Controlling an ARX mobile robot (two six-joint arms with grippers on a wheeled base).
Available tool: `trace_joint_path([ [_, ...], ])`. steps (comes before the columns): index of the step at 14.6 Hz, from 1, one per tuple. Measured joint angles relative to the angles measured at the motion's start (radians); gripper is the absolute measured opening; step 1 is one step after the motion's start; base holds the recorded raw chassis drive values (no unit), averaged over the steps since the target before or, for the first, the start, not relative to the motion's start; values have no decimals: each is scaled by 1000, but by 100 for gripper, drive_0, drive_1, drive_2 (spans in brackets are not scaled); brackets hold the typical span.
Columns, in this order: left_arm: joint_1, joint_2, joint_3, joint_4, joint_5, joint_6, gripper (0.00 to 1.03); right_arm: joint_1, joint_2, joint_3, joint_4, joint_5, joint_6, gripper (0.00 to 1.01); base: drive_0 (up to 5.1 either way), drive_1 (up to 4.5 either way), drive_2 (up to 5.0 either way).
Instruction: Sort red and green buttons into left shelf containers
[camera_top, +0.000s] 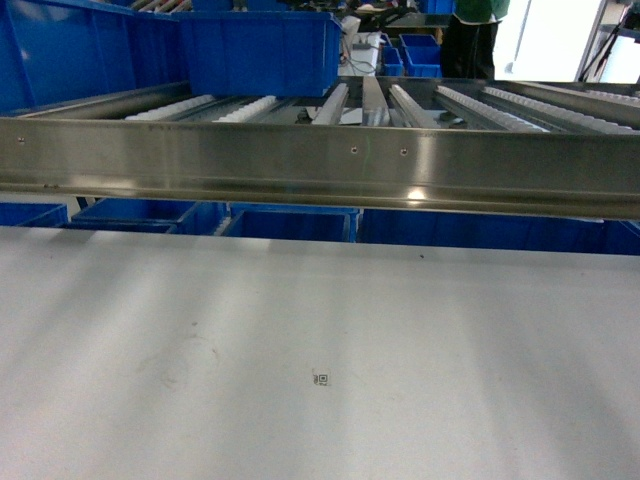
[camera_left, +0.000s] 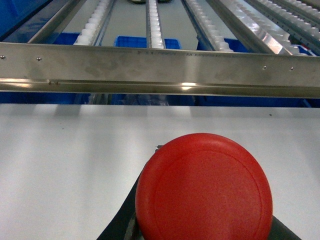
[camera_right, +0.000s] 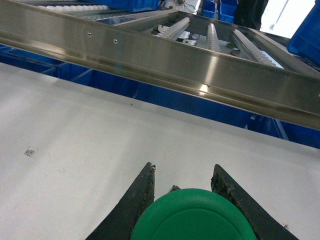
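Left fingers (camera_left: 125, 220) pinch red button (camera_left: 204, 187); right fingers (camera_right: 142, 200) pinch green button (camera_right: 192, 215); both over table (camera_top: 300, 330), near steel rail (camera_top: 320, 160)

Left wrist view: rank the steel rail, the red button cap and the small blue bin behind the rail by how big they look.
1. Steel rail, spanning the frame.
2. Red button cap, though nearness to the camera inflates it.
3. Small blue bin, mostly hidden, so its real size is unsure.
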Motion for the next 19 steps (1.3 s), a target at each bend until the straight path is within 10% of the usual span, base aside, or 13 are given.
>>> trace_joint_path([
  [19, 2, 2, 0, 4, -1, -10, 24, 0, 0, 0, 0, 5, 0, 30, -483, 251, 251],
])
